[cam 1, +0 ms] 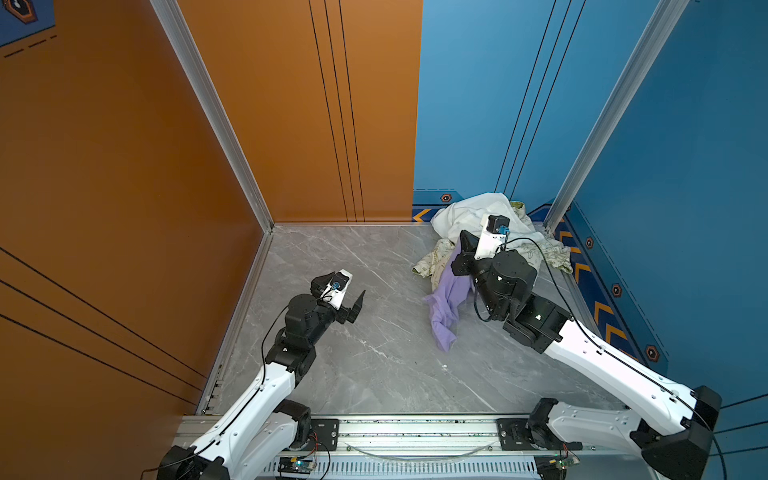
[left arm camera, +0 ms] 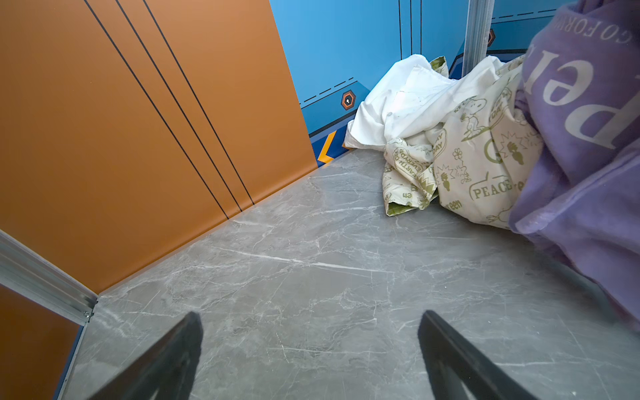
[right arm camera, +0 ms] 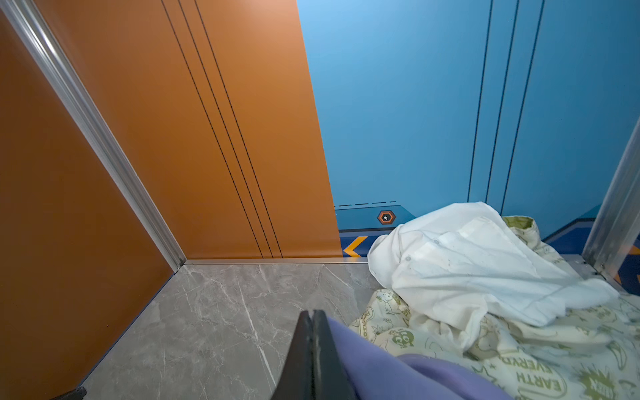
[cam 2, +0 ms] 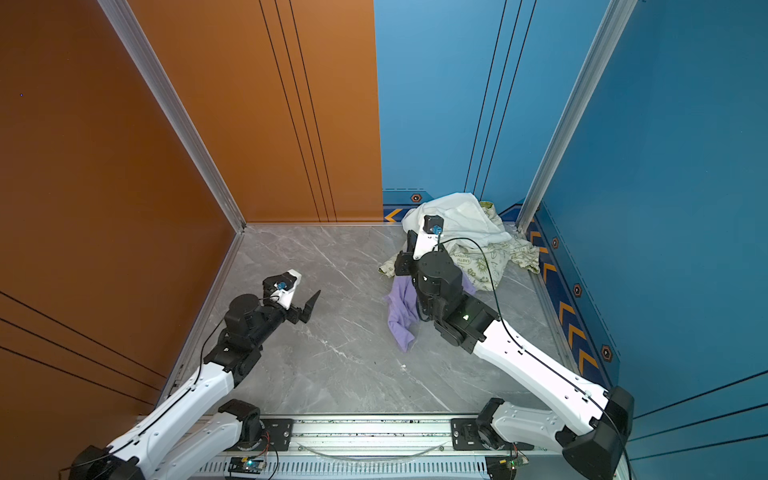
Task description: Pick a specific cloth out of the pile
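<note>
Right gripper (right arm camera: 313, 318) has its jaws pressed together, and the lilac fabric of the cloth (right arm camera: 381, 367) bunches right against them; in both top views the cloth (cam 1: 446, 303) hangs from that gripper, so it reads as a pinch on the shirt's upper end. That grip sits at the near edge of the pile (cam 1: 478, 212), over the fringe of the cream cloth (cam 1: 436, 257) with green doodle print, while the white shirt (right arm camera: 467, 263) lies on the far part of the pile against the blue wall. From the grip outward, the cloth (cam 2: 401, 316) drapes in one long band: its long axis runs from the pile's near edge straight away from the pile toward the front rail, upper end at the jaws, loose lower end pointing off the pile and lying on or just above the grey marble surface (cam 1: 374, 353) — which of the two cannot be told. White lettering shows on the face (left arm camera: 588, 138) turned toward the left arm. Judged from this, selection and grasp are done and the lift is under way; the shirt is not yet fully clear, since its upper part overlaps the cream cloth's edge. Well apart from the pile, the left gripper (left arm camera: 310, 315) hangs with jaws spread wide — holding nothing.
</note>
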Motion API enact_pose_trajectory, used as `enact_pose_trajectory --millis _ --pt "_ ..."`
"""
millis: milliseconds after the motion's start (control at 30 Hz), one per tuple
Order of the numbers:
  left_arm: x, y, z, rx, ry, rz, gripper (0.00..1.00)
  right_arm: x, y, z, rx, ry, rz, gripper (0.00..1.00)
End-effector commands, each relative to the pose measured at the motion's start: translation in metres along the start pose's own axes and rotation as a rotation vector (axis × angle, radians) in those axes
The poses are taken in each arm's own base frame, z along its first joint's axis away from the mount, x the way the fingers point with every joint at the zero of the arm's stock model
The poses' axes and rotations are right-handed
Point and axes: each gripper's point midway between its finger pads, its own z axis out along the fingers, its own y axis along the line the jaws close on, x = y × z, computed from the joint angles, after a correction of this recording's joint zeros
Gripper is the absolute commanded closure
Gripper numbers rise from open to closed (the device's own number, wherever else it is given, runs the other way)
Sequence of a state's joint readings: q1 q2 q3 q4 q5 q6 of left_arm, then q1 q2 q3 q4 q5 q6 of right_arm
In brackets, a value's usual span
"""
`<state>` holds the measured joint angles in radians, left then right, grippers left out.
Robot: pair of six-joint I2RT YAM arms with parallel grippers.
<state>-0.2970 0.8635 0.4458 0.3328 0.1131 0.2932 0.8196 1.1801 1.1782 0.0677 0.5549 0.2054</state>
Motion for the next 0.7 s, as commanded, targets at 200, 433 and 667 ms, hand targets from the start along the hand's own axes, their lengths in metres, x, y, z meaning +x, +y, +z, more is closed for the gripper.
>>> enact_pose_trajectory --millis 200,433,667 --pt "-0.004 0.002 -0.004 -0.026 -0.020 0.026 0.02 -0.061 0.067 0.017 -0.167 -0.111 -0.038 1.00" --pt "-0.006 0.010 -0.008 -0.075 -0.025 0.039 0.02 0.002 0.108 0.056 -0.246 0.170 -0.123 1.00" --pt "-0.006 0.015 -0.011 -0.110 -0.023 0.048 0.02 0.105 0.098 0.067 -0.264 0.564 -0.171 0.43"
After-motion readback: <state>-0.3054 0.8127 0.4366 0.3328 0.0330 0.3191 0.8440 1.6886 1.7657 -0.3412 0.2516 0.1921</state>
